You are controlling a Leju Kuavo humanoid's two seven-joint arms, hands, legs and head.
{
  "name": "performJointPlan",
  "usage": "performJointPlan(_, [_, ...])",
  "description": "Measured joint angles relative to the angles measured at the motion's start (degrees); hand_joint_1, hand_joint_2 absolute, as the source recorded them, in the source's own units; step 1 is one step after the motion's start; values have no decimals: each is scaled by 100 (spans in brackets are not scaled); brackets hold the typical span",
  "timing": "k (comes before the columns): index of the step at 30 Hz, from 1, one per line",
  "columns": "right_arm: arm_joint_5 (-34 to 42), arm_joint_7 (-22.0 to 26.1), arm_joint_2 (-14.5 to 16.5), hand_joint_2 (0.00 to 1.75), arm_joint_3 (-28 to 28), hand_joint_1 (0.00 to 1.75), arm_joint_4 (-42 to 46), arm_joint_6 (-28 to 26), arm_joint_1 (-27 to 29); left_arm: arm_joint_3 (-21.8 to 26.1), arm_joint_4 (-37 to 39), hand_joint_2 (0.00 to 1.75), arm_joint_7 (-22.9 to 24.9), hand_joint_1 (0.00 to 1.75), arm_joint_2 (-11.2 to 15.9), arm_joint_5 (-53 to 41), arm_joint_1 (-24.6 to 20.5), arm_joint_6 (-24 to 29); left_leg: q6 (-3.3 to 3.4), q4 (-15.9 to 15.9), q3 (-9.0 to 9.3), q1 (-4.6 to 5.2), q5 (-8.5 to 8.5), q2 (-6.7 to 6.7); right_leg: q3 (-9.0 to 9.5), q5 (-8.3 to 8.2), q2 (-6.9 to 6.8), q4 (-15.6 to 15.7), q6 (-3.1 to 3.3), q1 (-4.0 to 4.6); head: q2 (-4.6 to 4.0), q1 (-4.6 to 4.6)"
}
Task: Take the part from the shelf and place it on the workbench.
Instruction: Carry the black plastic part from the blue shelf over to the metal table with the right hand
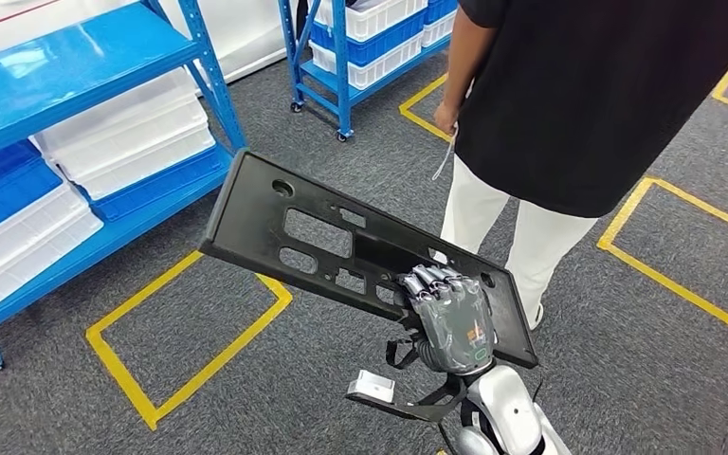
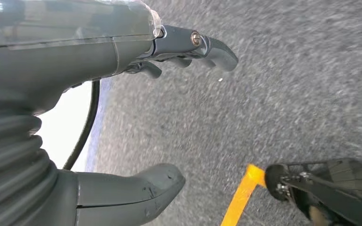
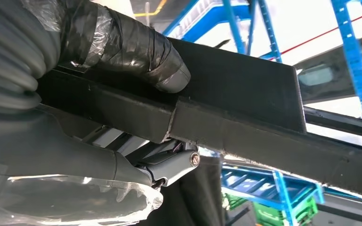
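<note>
Part (image 1: 341,242): long black perforated panel, off blue shelf (image 1: 104,57), carried at frame centre above grey carpet. Right hand (image 1: 450,313) fingers (image 1: 433,281) wrapped over lower-right end, thumb clamping. Left hand (image 2: 122,94) fingers apart, nothing held. Pickup done; placing on desk remains.

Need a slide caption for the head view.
Right hand holds black part above grey carpet, beside a standing person.

Person (image 1: 569,104) blocks ahead; blue shelf (image 1: 76,57) left; grey carpet (image 1: 341,398) between open.
</note>
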State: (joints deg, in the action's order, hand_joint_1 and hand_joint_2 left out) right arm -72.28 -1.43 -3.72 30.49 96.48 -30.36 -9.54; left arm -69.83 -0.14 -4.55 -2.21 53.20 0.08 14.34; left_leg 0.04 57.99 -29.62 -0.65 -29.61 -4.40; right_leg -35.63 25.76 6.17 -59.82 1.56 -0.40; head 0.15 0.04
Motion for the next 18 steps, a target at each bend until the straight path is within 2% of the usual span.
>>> performJointPlan(2, [8,22,10,175,-13,175,23,-33,74,-20,-1,175,58,0,-6,-13,-6,31,42,-58,13,3,30,86,-42,-54,120,25,-97,-14,0,0])
performJointPlan(3, [25,37,12,175,-22,175,38,-49,115,-28,-1,175,45,0,-15,-9,-6,55,77,-98,25,-7,64,158,-63,-44,82,9,-132,-6,0,1])
performJointPlan(4, [49,57,14,175,-30,175,52,-61,142,-32,-1,175,22,0,-24,-2,-4,78,115,-140,37,-18,99,237,-110,27,-35,-82,-160,9,0,5])
performJointPlan(5, [77,75,16,175,-37,175,64,-68,152,-33,-1,175,10,0,-33,3,0,93,146,-179,41,-28,130,320,-204,165,-197,-282,-179,22,0,9])
performJointPlan(6, [98,92,22,175,-42,175,69,-76,156,-35,-1,175,31,0,-37,-5,4,99,166,-190,42,-16,143,405,-345,356,-384,-592,-191,20,0,12])
performJointPlan(7, [110,108,27,175,-44,175,73,-87,162,-44,-1,175,86,0,-39,-32,9,101,178,-192,33,-7,146,486,-514,551,-493,-969,-209,6,0,14])
performJointPlan(8, [116,119,32,175,-48,175,79,-104,185,-61,-1,175,159,0,-43,-72,13,103,182,-190,25,1,145,572,-662,688,-544,-1308,-229,-12,0,14])
performJointPlan(9, [126,130,34,175,-57,175,93,-126,232,-88,-1,175,234,0,-49,-124,15,110,182,-187,22,4,142,655,-736,730,-571,-1500,-247,-31,0,14])
performJointPlan(10, [143,144,33,175,-75,175,127,-150,301,-120,-1,175,294,0,-57,-170,15,122,177,-184,22,3,136,734,-699,669,-595,-1478,-262,-49,0,14])
performJointPlan(11, [160,162,31,175,-99,175,181,-177,386,-151,-1,175,315,0,-66,-203,15,146,167,-179,27,3,127,804,-543,522,-635,-1229,-268,-62,0,15])
performJointPlan(12, [174,182,25,175,-125,175,254,-210,484,-172,-1,175,295,0,-75,-220,15,180,148,-169,36,3,112,863,-304,345,-730,-828,-265,-69,0,15])
performJointPlan(13, [173,203,16,175,-146,175,340,-245,584,-184,-1,175,239,0,-82,-222,16,220,119,-152,42,17,89,914,-79,234,-880,-434,-250,-48,0,15])
performJointPlan(14, [152,219,5,175,-161,175,434,-277,688,-189,-1,175,164,0,-85,-219,19,259,89,-134,49,31,65,958,81,167,-986,-141,-225,-27,0,13])
performJointPlan(15, [123,227,-13,175,-174,175,533,-304,799,-193,-1,175,88,0,-86,-217,19,282,58,-119,56,46,44,1002,157,157,-1057,14,-196,-1,0,12])
performJointPlan(16, [89,231,-33,175,-185,175,628,-321,909,-200,-1,175,31,0,-84,-216,18,290,28,-113,63,58,28,1053,157,181,-1053,47,-166,23,0,10])
performJointPlan(17, [54,227,-55,175,-196,175,718,-328,1014,-210,-1,175,-7,0,-83,-217,10,283,3,-112,76,55,17,1109,144,171,-969,49,-134,22,0,8])
performJointPlan(18, [24,218,-78,175,-207,175,803,-332,1113,-219,-1,175,-23,0,-82,-223,2,263,-31,-96,83,42,-16,1093,139,162,-903,58,-99,18,0,9])
